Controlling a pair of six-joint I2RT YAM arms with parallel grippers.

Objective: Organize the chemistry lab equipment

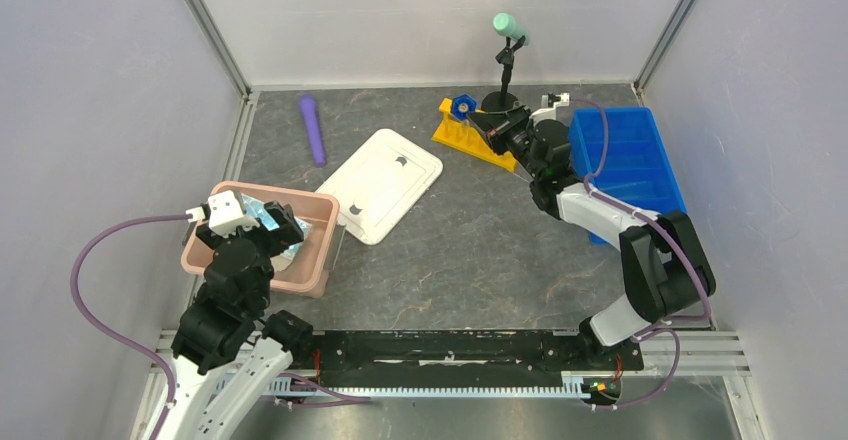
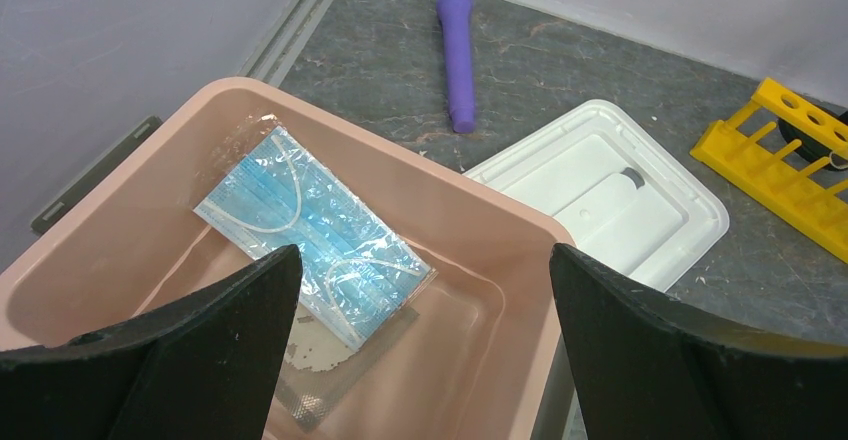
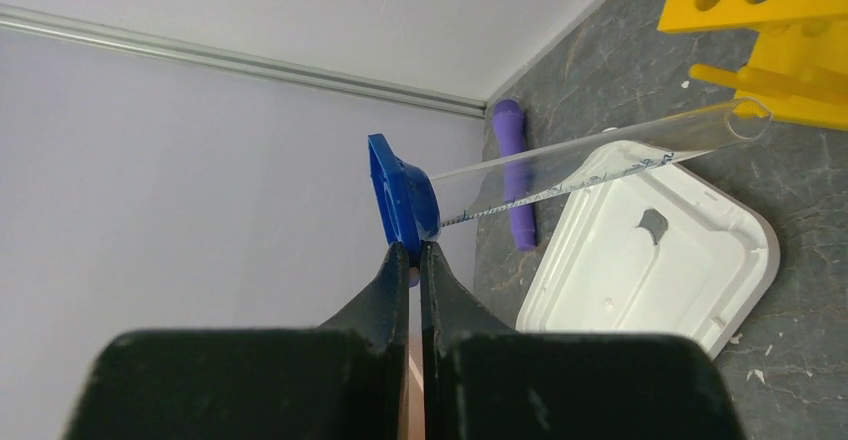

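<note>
- On the grey tabletop (image 1: 470, 250), seen from above, everything lies between the two arms and the back wall.
- The blue bin (image 1: 640, 165) stands at the far right, just beside the right arm.
- The pink tub (image 1: 280, 192) stands at the near left, and the left arm is over it.
- The white lid (image 1: 385, 182) lies flat in the middle, just beside the far right corner of the tub.
- The yellow rack (image 1: 465, 140) lies at the back, between the lid and the bin.
- The black stand (image 1: 505, 65) with a mint-green top is upright behind the rack, near the back wall.
- The purple cylinder (image 1: 313, 128) lies flat at the back left, well apart from the rack and near the lid.
- The mask (image 2: 310, 235), pale blue and in a clear wrapper, lies in the tub with one end propped up against the tub's side. One corner of it covers part of a thin grey square piece.
- The left fingers (image 2: 200, 360) are spread wide apart above the tub and hold nothing. The mask is below the gap between them.
- The tube (image 3: 590, 165), thin and clear, reaches from its cap toward the rack. Its open end is in front of the rack, but I cannot tell if it touches.
- The right fingers (image 3: 385, 300) are pressed together on the rim of the blue cap (image 3: 400, 200), so they grip the tube there, over the left end of the rack.
</note>
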